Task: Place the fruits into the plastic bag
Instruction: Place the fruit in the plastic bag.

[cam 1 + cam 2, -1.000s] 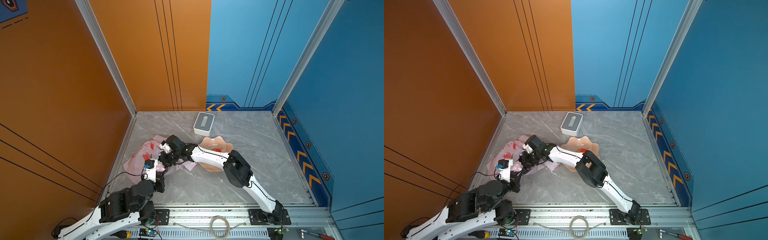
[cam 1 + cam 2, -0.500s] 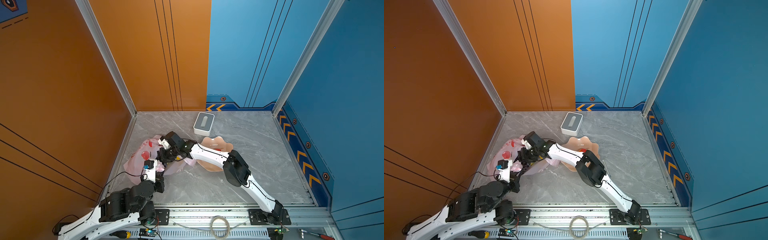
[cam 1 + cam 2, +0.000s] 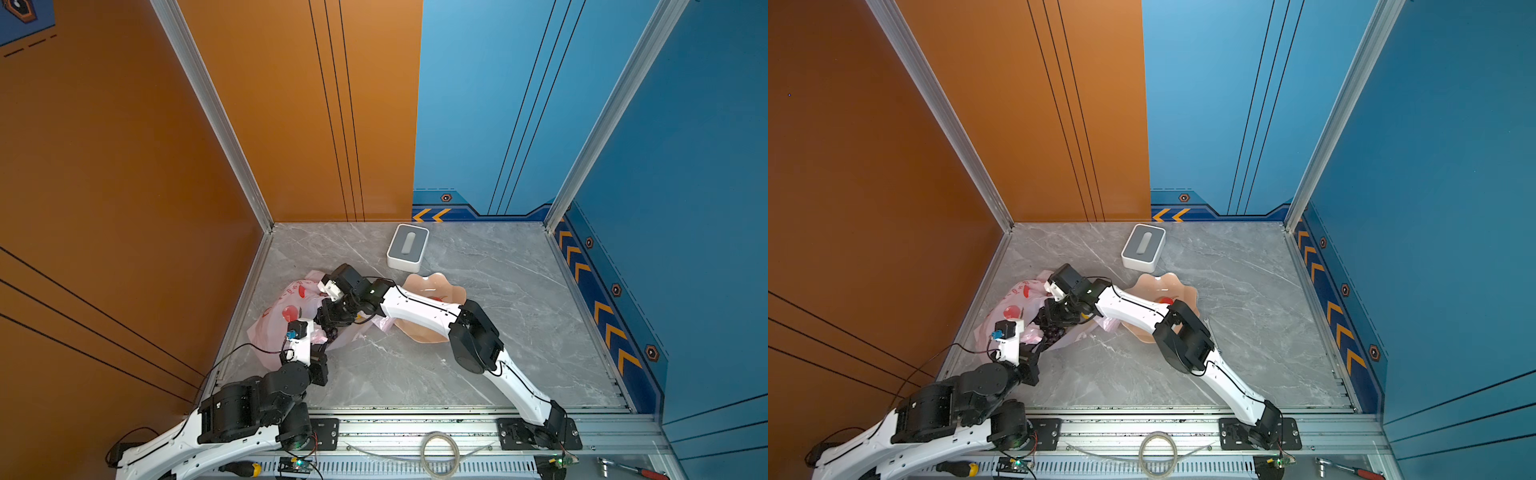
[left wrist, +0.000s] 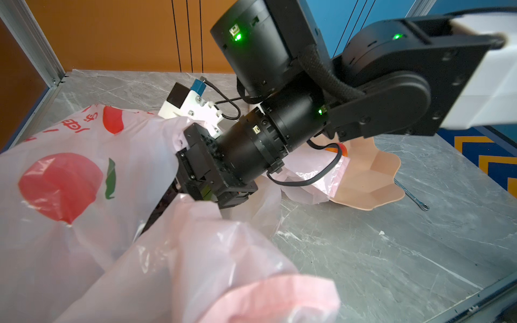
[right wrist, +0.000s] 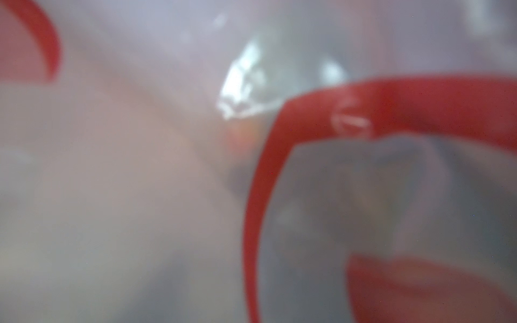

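My left tool (image 3: 1041, 344) pinched shut on bag (image 3: 270, 328) rim, right tool (image 4: 161, 208) inside bag mouth, spread I cannot tell, grapes (image 3: 1052, 332) near its tip, plate (image 3: 432, 282) just beside bag

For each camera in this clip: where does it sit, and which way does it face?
Top views: above the front rail, looking down on the table; both arms show.
Left wrist: low beside the plastic bag, facing the right arm and plate.
Right wrist: against bag film, blurred; no robot visible.
Shared: bag, plate and right arm appear in top and left-wrist views.
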{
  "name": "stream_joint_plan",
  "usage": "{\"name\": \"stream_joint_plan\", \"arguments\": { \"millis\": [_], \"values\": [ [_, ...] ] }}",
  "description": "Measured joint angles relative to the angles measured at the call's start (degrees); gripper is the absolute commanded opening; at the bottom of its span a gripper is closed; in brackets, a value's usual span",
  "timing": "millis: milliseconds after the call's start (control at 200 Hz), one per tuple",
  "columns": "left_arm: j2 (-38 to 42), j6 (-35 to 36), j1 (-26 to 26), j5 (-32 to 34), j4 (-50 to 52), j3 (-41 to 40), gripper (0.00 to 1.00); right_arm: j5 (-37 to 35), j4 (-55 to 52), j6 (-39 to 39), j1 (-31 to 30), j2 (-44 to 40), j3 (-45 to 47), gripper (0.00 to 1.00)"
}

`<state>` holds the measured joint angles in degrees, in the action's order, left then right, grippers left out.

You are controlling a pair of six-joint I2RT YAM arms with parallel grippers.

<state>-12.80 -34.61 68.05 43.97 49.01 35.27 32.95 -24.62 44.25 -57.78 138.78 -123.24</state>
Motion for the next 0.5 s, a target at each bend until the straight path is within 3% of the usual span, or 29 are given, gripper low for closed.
{"name": "stream_joint_plan", "arguments": {
  "millis": [295, 501],
  "values": [
    [0.1, 0.0, 0.7, 0.9, 0.2, 0.0, 0.0, -13.9, -15.4, -12.7, 1.3, -7.0, -0.2, 0.71],
    [0.1, -0.4, 1.1, 1.1, 0.2, 0.0, 0.0, -19.9, -20.0, -17.3, 2.8, -8.0, -0.2, 0.71]
  ]
}}
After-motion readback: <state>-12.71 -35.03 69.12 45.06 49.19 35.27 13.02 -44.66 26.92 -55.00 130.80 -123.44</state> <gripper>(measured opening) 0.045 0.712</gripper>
